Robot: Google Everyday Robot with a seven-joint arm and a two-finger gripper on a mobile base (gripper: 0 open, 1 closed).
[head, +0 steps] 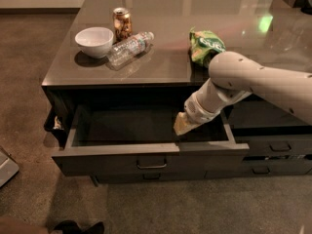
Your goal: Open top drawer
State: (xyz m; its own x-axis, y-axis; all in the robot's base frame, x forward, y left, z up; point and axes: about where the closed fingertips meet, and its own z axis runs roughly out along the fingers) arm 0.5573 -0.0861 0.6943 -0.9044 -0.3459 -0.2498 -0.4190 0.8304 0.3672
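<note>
Your gripper (184, 125) sat inside the open top drawer (112, 160), behind its front, likely to pull it; jaws apart or together, I couldn't tell.

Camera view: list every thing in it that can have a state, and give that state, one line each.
top drawer: pulled open
gripper: down inside the open drawer, at its right front
bowl: upright on the table top
can: standing upright behind the bowl
water bottle: lying on its side beside the bowl
chip bag: lying on the table top, near its front edge
</note>
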